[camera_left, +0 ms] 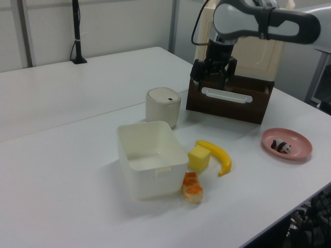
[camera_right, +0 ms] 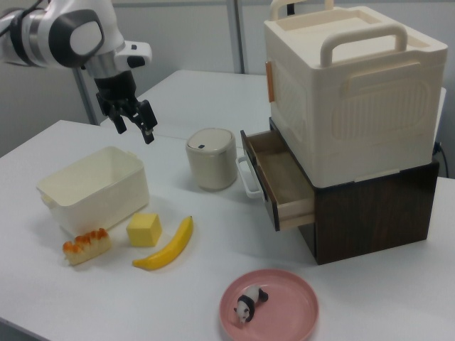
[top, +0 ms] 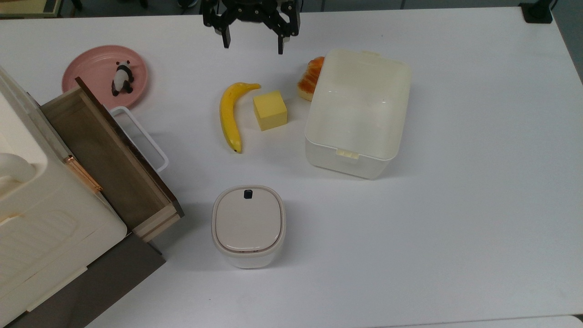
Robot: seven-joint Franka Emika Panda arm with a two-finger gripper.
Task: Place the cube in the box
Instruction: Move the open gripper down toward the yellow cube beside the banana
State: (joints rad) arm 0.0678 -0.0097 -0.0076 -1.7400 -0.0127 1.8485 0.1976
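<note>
Fingers of the gripper [top: 253,44] stand wide apart with nothing between them, hanging in the air above the white table [top: 478,205] near the top view's upper edge, well apart from the cube [top: 270,110]. That pale-yellow cube sits flat on the table, between the banana [top: 229,115] on the top view's left and the box [top: 357,111] on the top view's right, close to both but touching neither. The box is an open cream-white tub; its inside looks bare. A piece of orange-topped bread [top: 310,78] lies against the box's far-left corner in the top view. In the right view the gripper [camera_right: 134,121] hangs above the far side of the box [camera_right: 94,187], with the cube [camera_right: 144,229] nearer the camera. A rounded lidded bin [top: 248,225] stands nearer in the top view. On the top view's left a brown wooden drawer [top: 109,159] is pulled out, and a pink plate [top: 91,68] carries a small panda figure [top: 122,78].
</note>
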